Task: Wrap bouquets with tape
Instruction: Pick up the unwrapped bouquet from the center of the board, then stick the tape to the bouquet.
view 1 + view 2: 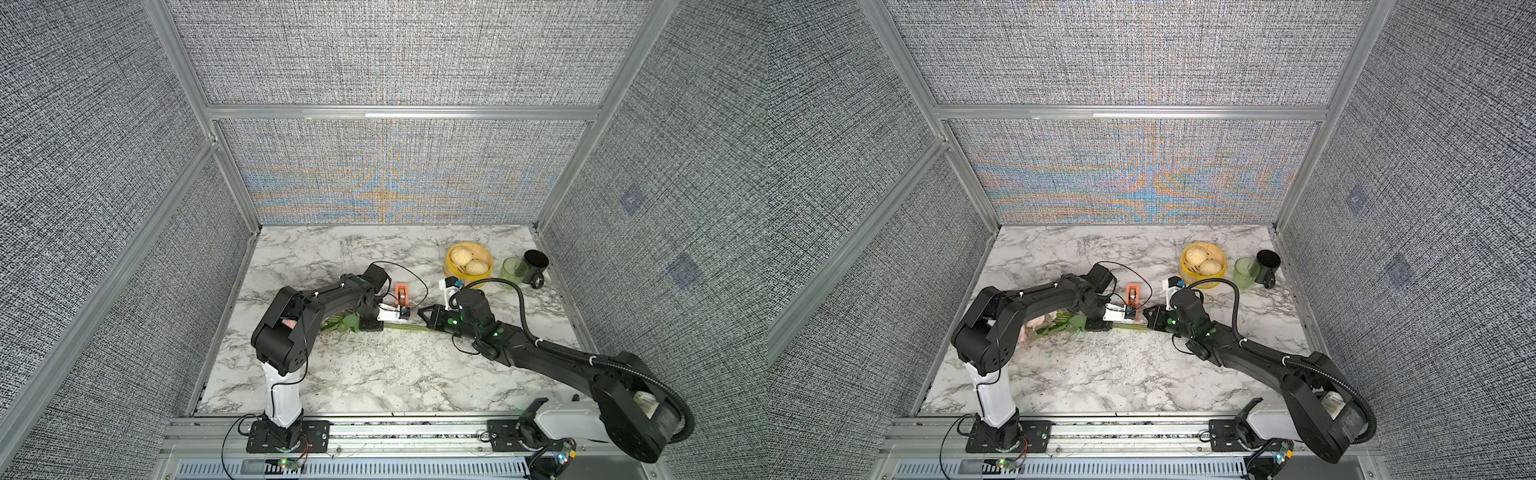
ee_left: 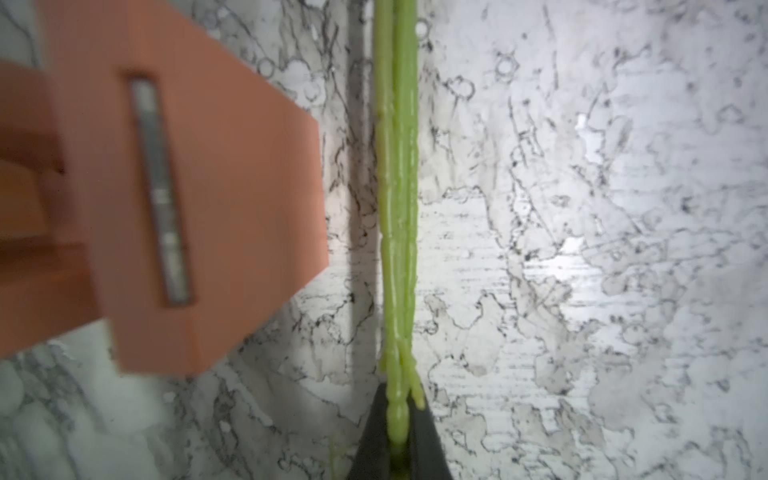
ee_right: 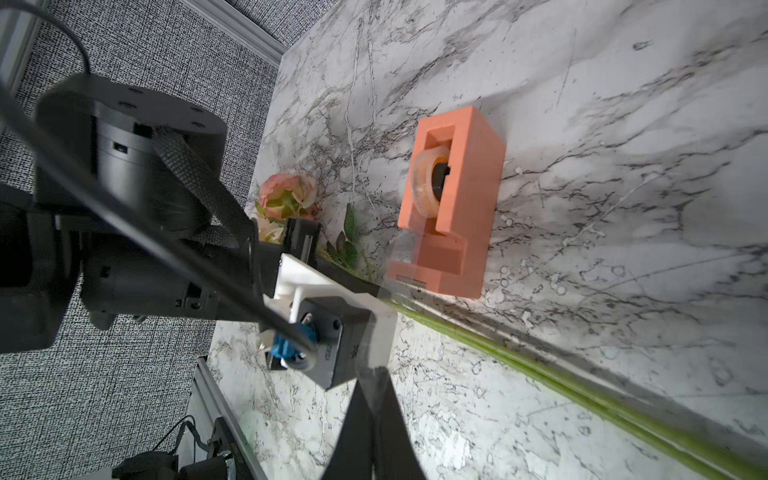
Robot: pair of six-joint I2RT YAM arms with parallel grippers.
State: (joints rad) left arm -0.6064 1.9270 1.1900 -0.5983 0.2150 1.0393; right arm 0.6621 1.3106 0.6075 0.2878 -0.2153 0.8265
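Green stems of the bouquet (image 1: 405, 328) lie across the middle of the marble table (image 1: 374, 374), with the pink blooms toward its left edge. The left gripper (image 2: 401, 399) is closed on those stems, pinching them between its fingers. Just beside the stems, on the far-edge side, the salmon-orange tape dispenser (image 3: 453, 199) stands upright with its roll showing. The right gripper (image 3: 374, 374) is closed too, with its tips near the dispenser. A faint clear strip seems to reach them, but whether it is gripped cannot be told.

Black arms (image 1: 332, 297), white lower links (image 1: 282, 395), thin black cables (image 1: 417, 276), corrugated hose (image 1: 522, 309), green lights (image 1: 451, 321)
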